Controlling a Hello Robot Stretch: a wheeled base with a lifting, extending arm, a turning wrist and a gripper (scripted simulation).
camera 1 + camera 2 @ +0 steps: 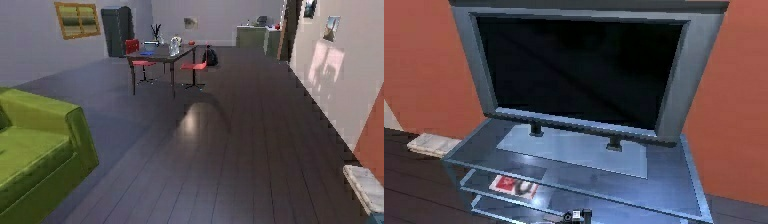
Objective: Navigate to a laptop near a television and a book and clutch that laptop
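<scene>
Forward view, near to far: a lime-green upholstered sofa (40,150) at the lower left; a white flat stack (365,187) on the dark plank floor (220,150) at the right edge; farther off, a dark rectangular dining surface (170,57) with red chairs (133,47). It bears a bluish flat item (150,46) that may be a laptop, though I cannot tell.

Arm side view: at the bottom edge, a small dark shape that I take for my tool (574,215). With the stand behind it, I cannot tell whether it holds anything. Beyond it is a glass-and-grey-metal stand (674,180), with a red-and-white flat item (514,187), possibly the book, on its lower shelf. On top stands a large grey-framed black-screened television (579,70).

Step in hand, as I judge: navigation, the search for the laptop. The television and the likely book lie beside me, so the next move calls for surveying around this stand before any reach.
</scene>
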